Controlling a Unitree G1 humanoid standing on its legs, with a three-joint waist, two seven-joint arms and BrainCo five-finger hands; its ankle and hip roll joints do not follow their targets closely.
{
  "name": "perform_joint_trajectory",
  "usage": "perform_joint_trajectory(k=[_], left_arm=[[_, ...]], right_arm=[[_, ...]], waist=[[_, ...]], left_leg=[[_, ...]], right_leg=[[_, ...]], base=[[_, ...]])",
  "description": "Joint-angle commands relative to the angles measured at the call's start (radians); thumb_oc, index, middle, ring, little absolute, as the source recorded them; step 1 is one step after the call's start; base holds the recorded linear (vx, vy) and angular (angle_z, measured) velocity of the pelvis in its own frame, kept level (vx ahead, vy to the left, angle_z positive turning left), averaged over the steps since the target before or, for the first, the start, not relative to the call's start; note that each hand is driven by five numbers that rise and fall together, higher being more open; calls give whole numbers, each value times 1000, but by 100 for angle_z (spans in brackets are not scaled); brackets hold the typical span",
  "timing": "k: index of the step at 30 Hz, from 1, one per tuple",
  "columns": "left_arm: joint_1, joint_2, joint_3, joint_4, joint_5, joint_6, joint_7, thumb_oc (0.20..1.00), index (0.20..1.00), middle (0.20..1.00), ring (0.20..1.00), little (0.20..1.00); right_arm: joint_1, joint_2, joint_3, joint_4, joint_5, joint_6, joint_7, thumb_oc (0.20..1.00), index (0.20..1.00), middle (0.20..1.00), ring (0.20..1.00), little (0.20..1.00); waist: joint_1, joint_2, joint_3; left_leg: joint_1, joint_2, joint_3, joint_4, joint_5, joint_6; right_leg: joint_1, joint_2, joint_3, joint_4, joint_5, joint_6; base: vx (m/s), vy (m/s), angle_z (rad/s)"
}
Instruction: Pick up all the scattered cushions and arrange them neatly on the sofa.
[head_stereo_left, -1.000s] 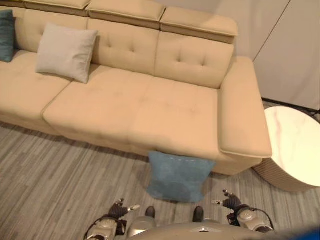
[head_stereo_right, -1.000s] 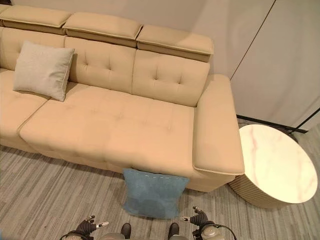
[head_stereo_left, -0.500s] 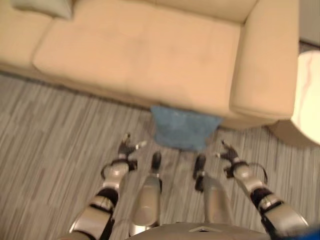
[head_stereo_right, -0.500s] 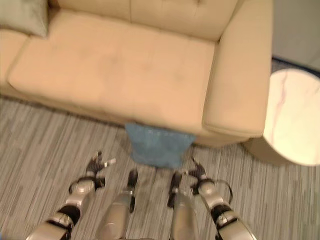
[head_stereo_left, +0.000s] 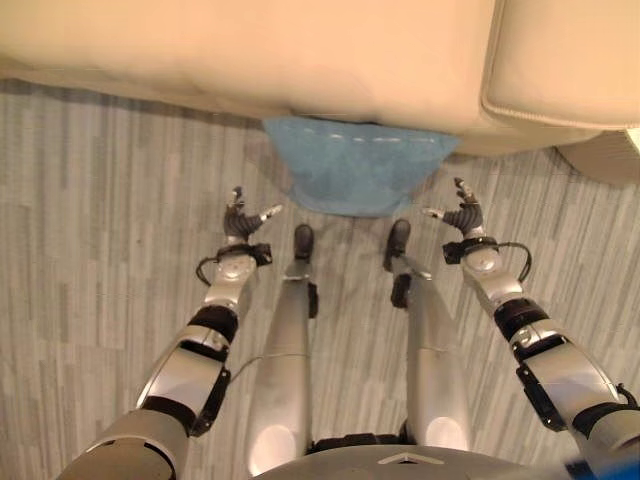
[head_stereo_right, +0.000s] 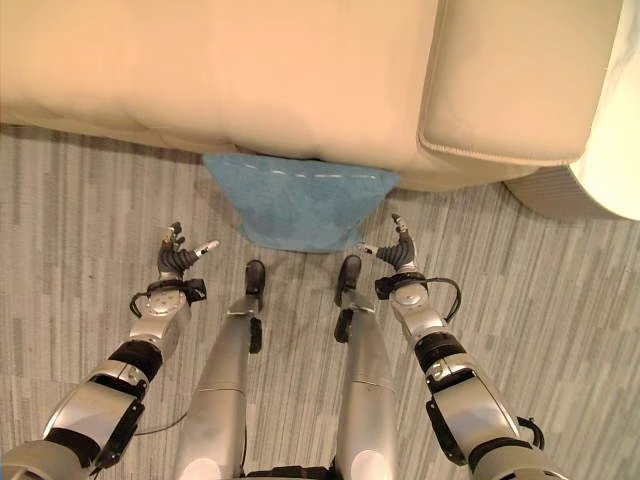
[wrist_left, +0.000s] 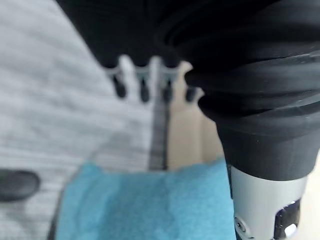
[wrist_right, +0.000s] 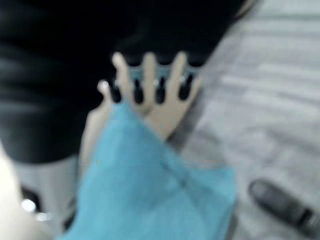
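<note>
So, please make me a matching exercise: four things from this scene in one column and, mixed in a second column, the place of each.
1. blue cushion
2. left hand
3. right hand
4. sofa armrest

A. open, off the cushion's left corner
B. top right of the eye views
C. on the floor, against the sofa front
D. open, off the cushion's right corner

Pairs: 1-C, 2-A, 3-D, 4-B

Both arms stretched forward toward 12 o'clock. Left hand (head_stereo_left: 240, 218) at 10 o'clock, right hand (head_stereo_left: 460, 213) at 2 o'clock, fingers loosely spread, thumbs turned inward, holding nothing.
</note>
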Motion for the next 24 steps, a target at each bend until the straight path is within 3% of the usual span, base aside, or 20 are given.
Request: perform_joint_trajectory(k=[1,12,24], left_arm=[[34,30,15,-16,-45,-40,30,1000,1000,1000,1000,1000],[-145,102,-13,-71,-105,-44,43,1000,1000,1000,1000,1000],[-264,116,-73,-89,-111,-31,64,1000,1000,1000,1000,1000]], right_arm=[[46,-46,6,-25,62,-41,-41,1000,1000,1000,1000,1000],[-142,-124,-21,42,277,-90,-12,1000,1000,1000,1000,1000],[-325,-188,66,28,266,-83,-14,1000,1000,1000,1000,1000]], waist=[[0,6,-86],[-13,12,-56],[-12,21,-31]], left_leg=[[-50,18,-24,79,-82,-36],[-304,15,-10,240,-123,-11],[-482,2,-11,344,-132,-4]], right_leg=[[-7,-31,30,-21,-24,95],[-270,-12,77,115,-48,90],[-476,-7,106,241,-72,80]], base=[[44,42,-6],[35,21,-7],[17,1,-1]])
